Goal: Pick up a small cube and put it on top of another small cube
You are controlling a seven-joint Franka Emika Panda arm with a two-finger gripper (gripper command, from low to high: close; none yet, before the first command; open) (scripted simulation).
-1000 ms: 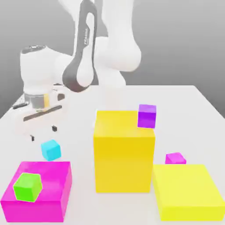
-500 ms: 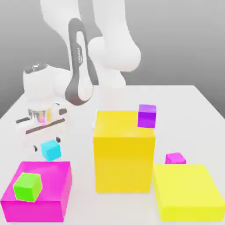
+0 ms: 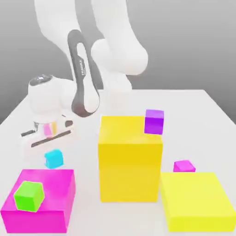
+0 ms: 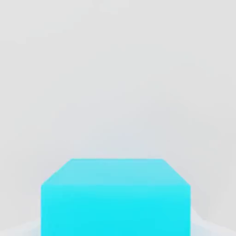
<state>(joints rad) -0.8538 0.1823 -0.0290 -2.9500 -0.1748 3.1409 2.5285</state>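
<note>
On the white table (image 3: 193, 110), toward the exterior view's left, the small cyan cube (image 3: 54, 158) is seen directly under the hand of the white arm (image 3: 83, 78). The gripper (image 3: 51, 154) is lowered over it, and its fingers are not yet closed against the cube's sides. From the hand view, the cyan cube (image 4: 115, 198) is seen close up, with the pale table surface (image 4: 115, 69) behind it.

Just in front of the cube, a flat magenta block (image 3: 41, 203) is placed, and a small green cube (image 3: 28, 196) is set on its top. Near the middle of the table a tall yellow block (image 3: 130, 161) is stood upright, with a small purple cube (image 3: 154, 121) resting on its upper far corner toward the exterior view's right. Beside that, a low yellow block (image 3: 196, 200) is laid flat, and a small magenta cube (image 3: 184, 166) is seen just behind it.
</note>
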